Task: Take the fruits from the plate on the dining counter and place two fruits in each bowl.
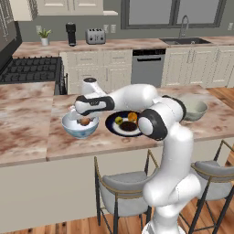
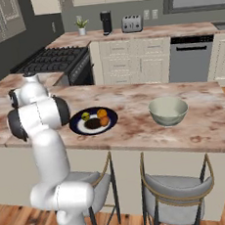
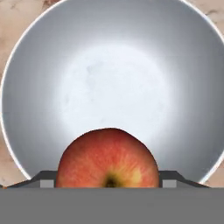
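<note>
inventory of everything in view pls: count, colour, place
apple: 1, red with yellow patch, between the fingertips, over the blue-white bowl
blue-white bowl: 1, white inside, pale blue outside, dining counter, left of the plate
plate: 1, dark with white ring, dining counter
fruits on plate: 3; 1 yellow-green, 2 orange
greenish bowl: 1, pale greenish-cream, dining counter, right of the plate
dining counter: 1, reddish-brown and cream marbled
stools: 2, grey seats, under the counter
toaster, coffee maker, potted plant: 1 each, back counter
stove: 1, black
gripper: 1, closed on the apple
</note>
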You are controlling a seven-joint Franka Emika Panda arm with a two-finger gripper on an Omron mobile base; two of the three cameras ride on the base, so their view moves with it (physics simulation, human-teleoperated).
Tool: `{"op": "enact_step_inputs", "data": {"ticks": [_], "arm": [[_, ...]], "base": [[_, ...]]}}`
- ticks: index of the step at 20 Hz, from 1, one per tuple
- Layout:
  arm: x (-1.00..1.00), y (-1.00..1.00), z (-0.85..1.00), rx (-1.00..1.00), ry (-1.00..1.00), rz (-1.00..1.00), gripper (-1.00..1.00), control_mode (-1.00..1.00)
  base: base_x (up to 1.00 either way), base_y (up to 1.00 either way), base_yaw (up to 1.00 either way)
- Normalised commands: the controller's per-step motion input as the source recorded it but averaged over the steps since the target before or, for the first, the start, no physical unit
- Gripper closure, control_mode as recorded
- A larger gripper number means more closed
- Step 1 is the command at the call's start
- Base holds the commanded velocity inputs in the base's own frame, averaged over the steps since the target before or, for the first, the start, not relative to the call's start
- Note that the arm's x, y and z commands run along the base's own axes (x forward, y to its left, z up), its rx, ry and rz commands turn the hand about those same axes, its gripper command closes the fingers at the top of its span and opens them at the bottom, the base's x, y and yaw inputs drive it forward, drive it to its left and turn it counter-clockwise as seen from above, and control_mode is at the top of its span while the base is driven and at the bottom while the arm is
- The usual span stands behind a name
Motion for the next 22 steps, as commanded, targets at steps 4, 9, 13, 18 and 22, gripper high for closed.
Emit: {"op": "enact_step_inputs", "data": {"ticks": [4, 9, 13, 18, 22], "arm": [[0.15, 0.27, -0.43, -0.08, 0.12, 0.00, 1.00, -1.00], [0.11, 0.02, -0.31, -0.01, 0.05, 0.00, 1.00, -1.00], [0.00, 0.00, -0.19, 0.00, 0.01, 0.00, -1.00, -1.00], [0.00, -0.03, -0.03, 0.00, 0.00, 0.00, -1.00, -1.00], [0.00, -0.07, 0.02, 0.00, 0.00, 0.00, -1.00, -1.00]], "base": [[0.00, 0.00, 0.00], [0.00, 0.00, 0.00], [0.00, 0.00, 0.00], [0.00, 0.00, 0.00], [0.00, 0.00, 0.00]]}}
